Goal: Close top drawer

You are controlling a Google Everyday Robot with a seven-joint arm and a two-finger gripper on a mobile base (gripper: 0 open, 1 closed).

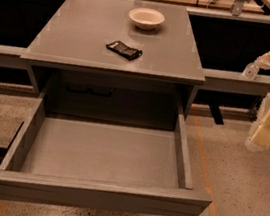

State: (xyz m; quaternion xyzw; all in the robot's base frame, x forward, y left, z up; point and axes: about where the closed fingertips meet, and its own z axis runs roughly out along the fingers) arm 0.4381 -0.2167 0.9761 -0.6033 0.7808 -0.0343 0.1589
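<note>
- The top drawer (91,192) stands pulled far out from under the table (69,39), its deep grey box bare inside and its plain front the nearest thing to the camera.
- The claw (265,130) hangs to the right of the top drawer, well apart from it and about level with the drawer's back half. It is spread wide.
- Step in hand, as I judge it: the approach. Nothing touches the drawer, so the closing push has not begun.
- Next move, by my reckoning: bring the claw round in front of the top drawer, set it against the flat handle-less front near the middle, and press straight towards the table. An off-centre push could skew the box in its runners.
- Count: one open top drawer, one claw.
- Beyond the top drawer, on the table: one white bowl (146,18) at the far side, and one dark snack packet (124,50) nearer the drawer.
</note>
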